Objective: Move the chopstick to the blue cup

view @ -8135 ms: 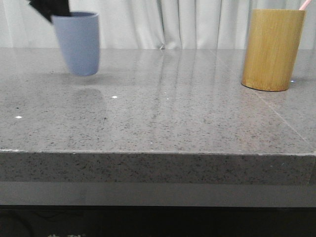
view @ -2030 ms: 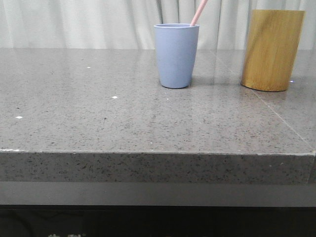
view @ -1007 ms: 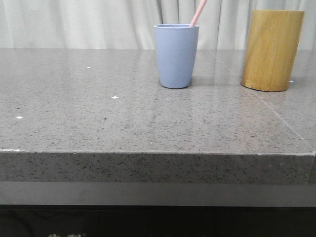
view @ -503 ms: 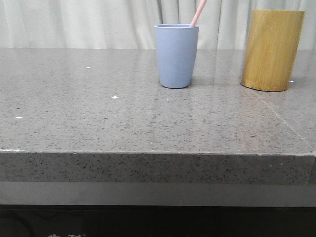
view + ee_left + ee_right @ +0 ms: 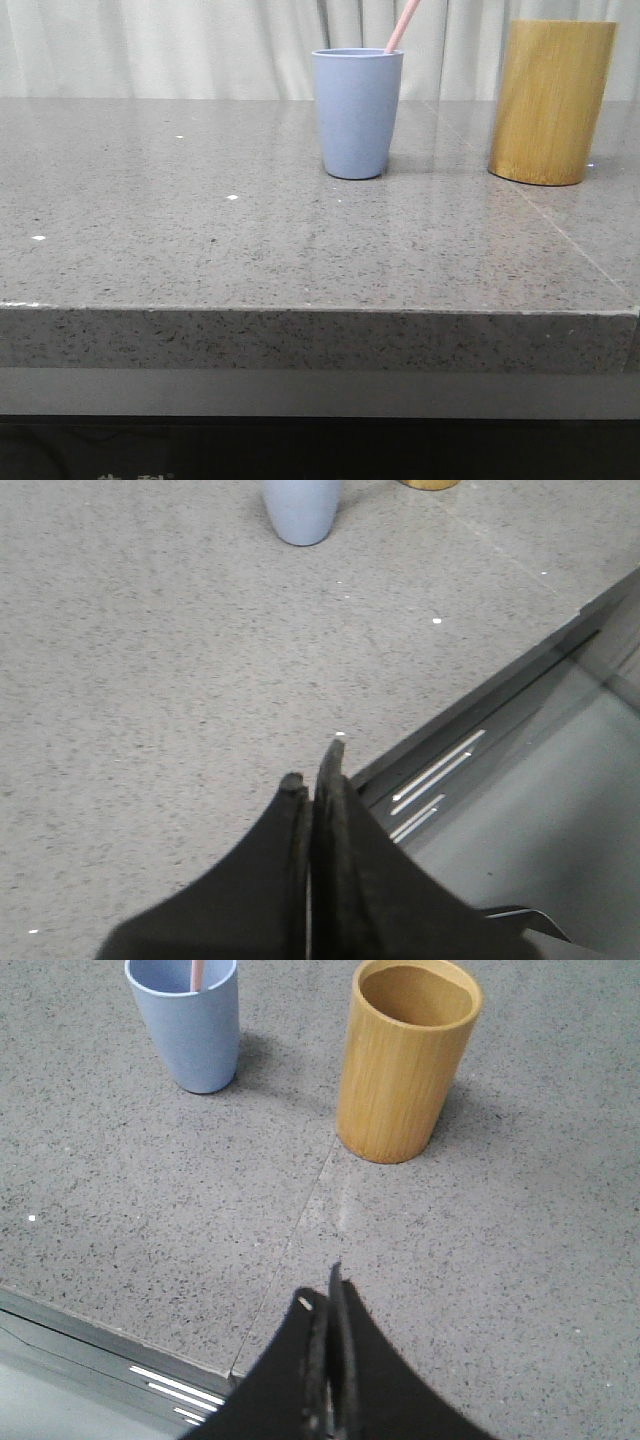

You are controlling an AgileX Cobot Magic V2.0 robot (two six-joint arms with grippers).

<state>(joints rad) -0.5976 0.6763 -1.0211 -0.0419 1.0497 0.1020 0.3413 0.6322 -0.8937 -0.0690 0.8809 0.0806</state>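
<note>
On the grey speckled counter [image 5: 200, 230], the blue cup [image 5: 357, 113] stands upright at roughly 12 o'clock from the counter's centre in the front view, with the tan bamboo holder [image 5: 551, 100] well apart from it at about 2 o'clock. The chopstick [image 5: 403, 25] stands inside the blue cup, leaning toward 1 o'clock against the rim, its upper end running out of the frame. In the right wrist view the same chopstick [image 5: 197, 974] is visible inside the cup [image 5: 185, 1022], and the bamboo holder [image 5: 405, 1058] beside it appears empty.

Task status, as judged from these views: the transfer appears complete. The chopstick rests in the blue cup and nothing holds it. No remaining step is evident beyond parking the arms.

Gripper states: the left gripper [image 5: 311, 780] is clenched, its two fingers pressed together with nothing between them, positioned above the counter's near edge and well apart from the cup [image 5: 301, 508]. The right gripper [image 5: 322, 1300] is likewise clenched and empty, above the near edge, well apart from both containers.

Appearance of the task item: the chopstick is a thin, straight, pale pink stick, longer than the cup is tall. The cup is a matte blue-grey tapered tumbler without a handle, shorter than the bamboo holder.
</note>
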